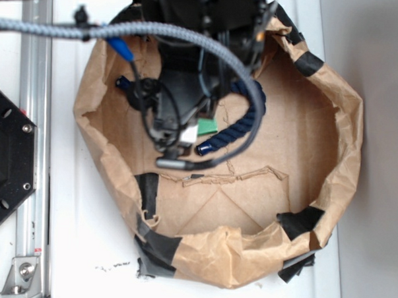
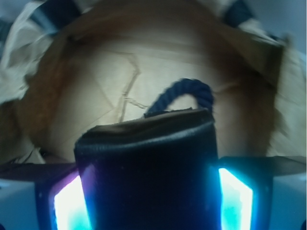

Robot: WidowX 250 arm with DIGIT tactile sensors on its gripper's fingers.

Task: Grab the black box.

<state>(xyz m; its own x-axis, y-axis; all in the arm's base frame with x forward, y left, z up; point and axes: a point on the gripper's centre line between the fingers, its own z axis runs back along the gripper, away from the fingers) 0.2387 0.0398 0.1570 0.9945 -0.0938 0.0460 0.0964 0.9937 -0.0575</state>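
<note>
We can't see the black box [image 2: 148, 177] bottom, cut off by wrist pic edge; arm hides most of the green block [image 1: 207, 127].

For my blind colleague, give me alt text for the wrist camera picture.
A black box fills the lower frame, held between the two glowing jaws of the gripper. Behind it, a dark blue rope arcs across the floor of a brown paper tray.

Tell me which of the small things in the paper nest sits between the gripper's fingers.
The black box: the wrist view shows it filling the gap between the glowing fingers. The green block and blue rope lie loose on the paper.
</note>
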